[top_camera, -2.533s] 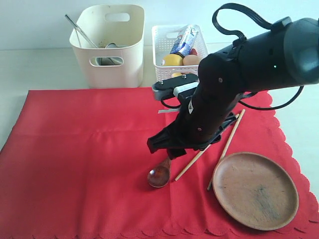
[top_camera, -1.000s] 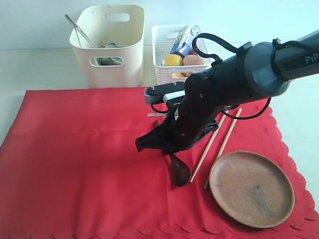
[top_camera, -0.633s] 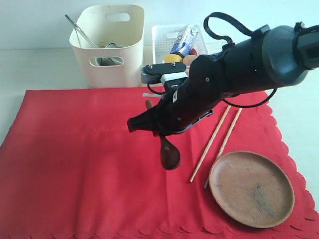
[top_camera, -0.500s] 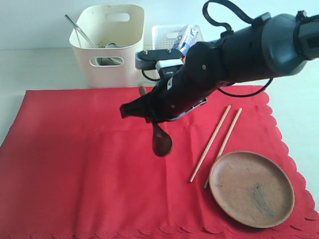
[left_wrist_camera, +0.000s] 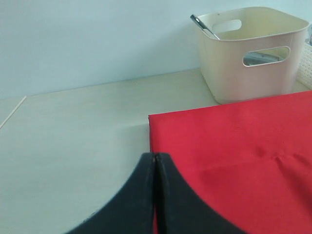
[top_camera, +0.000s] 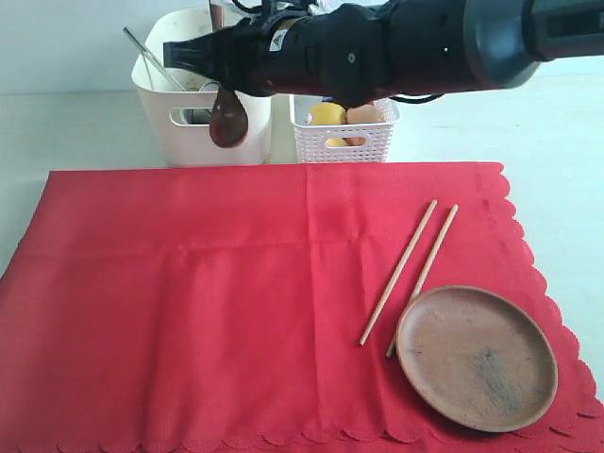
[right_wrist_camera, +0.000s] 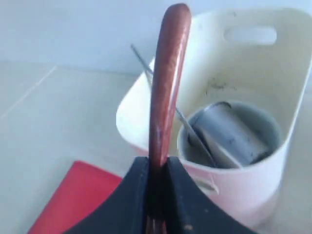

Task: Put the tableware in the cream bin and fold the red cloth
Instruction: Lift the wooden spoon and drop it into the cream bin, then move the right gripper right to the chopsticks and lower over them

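Observation:
My right gripper [top_camera: 215,58] is shut on the dark wooden spoon [top_camera: 228,118], whose bowl hangs in front of the cream bin [top_camera: 247,123]. In the right wrist view the spoon's handle [right_wrist_camera: 165,73] rises from between the jaws of the right gripper [right_wrist_camera: 156,168] beside the bin's rim [right_wrist_camera: 134,129]. A steel cup [right_wrist_camera: 229,131] and a knife [right_wrist_camera: 195,139] lie inside. Two chopsticks [top_camera: 401,269] and the brown plate [top_camera: 477,359] rest on the red cloth [top_camera: 189,302]. My left gripper [left_wrist_camera: 155,156] is shut and empty over the cloth's edge [left_wrist_camera: 234,146].
A white perforated basket [top_camera: 344,140] with a lemon [top_camera: 327,114] and an egg [top_camera: 362,114] stands right of the cream bin. The knife's handle [left_wrist_camera: 202,25] sticks out over the bin's rim. Bare pale table [left_wrist_camera: 73,126] lies left of the cloth.
My right gripper lifted the spoon off the cloth and carried it back and left, up to the cream bin. One chopstick shifted to the right; the other and the plate stayed almost where they were.

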`<action>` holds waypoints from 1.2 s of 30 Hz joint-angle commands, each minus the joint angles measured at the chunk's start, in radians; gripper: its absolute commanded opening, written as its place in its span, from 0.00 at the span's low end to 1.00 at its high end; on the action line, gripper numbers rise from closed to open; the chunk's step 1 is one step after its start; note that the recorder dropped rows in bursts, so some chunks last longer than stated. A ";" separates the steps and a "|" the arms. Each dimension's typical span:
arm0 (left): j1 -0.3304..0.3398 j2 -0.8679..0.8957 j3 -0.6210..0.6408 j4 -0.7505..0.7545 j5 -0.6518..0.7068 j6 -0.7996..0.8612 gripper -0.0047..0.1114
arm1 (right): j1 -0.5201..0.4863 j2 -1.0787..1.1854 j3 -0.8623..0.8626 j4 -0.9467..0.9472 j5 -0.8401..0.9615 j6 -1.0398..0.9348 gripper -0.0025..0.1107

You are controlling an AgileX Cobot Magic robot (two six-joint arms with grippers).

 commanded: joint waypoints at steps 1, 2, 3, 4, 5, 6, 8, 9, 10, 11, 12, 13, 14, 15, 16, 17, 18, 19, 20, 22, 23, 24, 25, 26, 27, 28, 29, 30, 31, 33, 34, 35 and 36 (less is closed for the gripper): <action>0.002 -0.007 0.003 0.000 -0.007 -0.006 0.04 | -0.001 0.076 -0.056 -0.002 -0.207 0.044 0.02; 0.002 -0.007 0.003 0.000 -0.007 -0.006 0.04 | -0.001 0.098 -0.070 -0.002 -0.237 0.050 0.02; 0.002 -0.007 0.003 0.000 -0.007 -0.006 0.04 | -0.001 0.122 -0.088 -0.002 -0.274 0.053 0.02; 0.002 -0.007 0.003 0.000 -0.007 -0.006 0.04 | -0.001 0.146 -0.109 -0.002 -0.309 0.055 0.02; 0.002 -0.007 0.003 0.000 -0.007 -0.006 0.04 | -0.001 0.166 -0.126 -0.002 -0.344 0.058 0.02; 0.002 -0.007 0.003 0.000 -0.007 -0.006 0.04 | -0.001 0.190 -0.149 -0.002 -0.377 0.069 0.02; 0.002 -0.007 0.003 0.000 -0.007 -0.006 0.04 | -0.001 0.237 -0.196 -0.002 -0.438 0.091 0.02; 0.002 -0.007 0.003 0.000 -0.007 -0.006 0.04 | -0.001 0.253 -0.219 0.000 -0.453 0.103 0.02; 0.002 -0.007 0.003 0.000 -0.007 -0.006 0.04 | -0.001 0.272 -0.242 0.009 -0.462 0.119 0.02; 0.002 -0.007 0.003 0.000 -0.007 -0.006 0.04 | -0.001 0.290 -0.265 0.038 -0.462 0.123 0.03; 0.002 -0.007 0.003 0.000 -0.007 -0.006 0.04 | -0.001 0.304 -0.283 0.071 -0.460 0.123 0.04; 0.002 -0.007 0.003 0.000 -0.007 -0.006 0.04 | -0.001 0.322 -0.305 0.121 -0.460 0.123 0.05; 0.002 -0.007 0.003 0.000 -0.007 -0.006 0.04 | -0.001 0.339 -0.329 0.177 -0.458 0.121 0.08; 0.002 -0.007 0.003 0.000 -0.007 -0.006 0.04 | -0.001 0.357 -0.347 0.219 -0.458 0.121 0.11; 0.002 -0.007 0.003 0.000 -0.007 -0.006 0.04 | -0.001 0.374 -0.371 0.267 -0.458 0.121 0.16; 0.002 -0.007 0.003 0.000 -0.007 -0.006 0.04 | -0.001 0.389 -0.394 0.306 -0.458 0.121 0.20; 0.002 -0.007 0.003 0.000 -0.007 -0.006 0.04 | -0.001 0.401 -0.410 0.323 -0.455 0.121 0.24; 0.002 -0.007 0.003 0.000 -0.007 -0.006 0.04 | -0.001 0.413 -0.426 0.319 -0.453 0.119 0.29; 0.002 -0.007 0.003 0.000 -0.007 -0.006 0.04 | -0.001 0.422 -0.439 0.300 -0.451 0.119 0.34; 0.002 -0.007 0.003 0.000 -0.007 -0.006 0.04 | -0.001 0.435 -0.453 0.265 -0.447 0.112 0.43; 0.002 -0.007 0.003 0.000 -0.007 -0.006 0.04 | -0.001 0.435 -0.455 0.263 -0.445 0.112 0.46; 0.002 -0.007 0.003 0.000 -0.007 -0.006 0.04 | -0.001 0.435 -0.455 0.263 -0.432 0.112 0.50; 0.002 -0.007 0.003 0.000 -0.007 -0.006 0.04 | -0.001 0.435 -0.455 0.265 -0.432 0.112 0.54; 0.002 -0.007 0.003 0.000 -0.007 -0.006 0.04 | -0.001 0.435 -0.455 0.265 -0.432 0.112 0.57; 0.002 -0.007 0.003 0.000 -0.007 -0.006 0.04 | -0.001 0.435 -0.455 0.265 -0.430 0.112 0.59; 0.002 -0.007 0.003 0.000 -0.007 -0.006 0.04 | -0.001 0.435 -0.455 0.265 -0.400 0.112 0.62; 0.002 -0.007 0.003 0.000 -0.007 -0.006 0.04 | -0.001 0.429 -0.455 0.263 -0.355 0.112 0.64; 0.002 -0.007 0.003 0.000 -0.007 -0.006 0.04 | -0.001 0.421 -0.455 0.263 -0.285 0.112 0.64; 0.002 -0.007 0.003 0.000 -0.007 -0.006 0.04 | -0.004 0.406 -0.455 0.259 -0.175 0.100 0.63; 0.002 -0.007 0.003 0.000 -0.007 -0.006 0.04 | -0.008 0.385 -0.455 0.259 -0.060 0.063 0.57; 0.002 -0.007 0.003 0.000 -0.007 -0.006 0.04 | -0.010 0.374 -0.455 0.259 -0.018 0.032 0.52; 0.002 -0.007 0.003 0.000 -0.007 -0.006 0.04 | -0.011 0.362 -0.455 0.259 0.013 0.002 0.46; 0.002 -0.007 0.003 0.000 -0.007 -0.006 0.04 | -0.011 0.349 -0.455 0.259 0.050 -0.021 0.39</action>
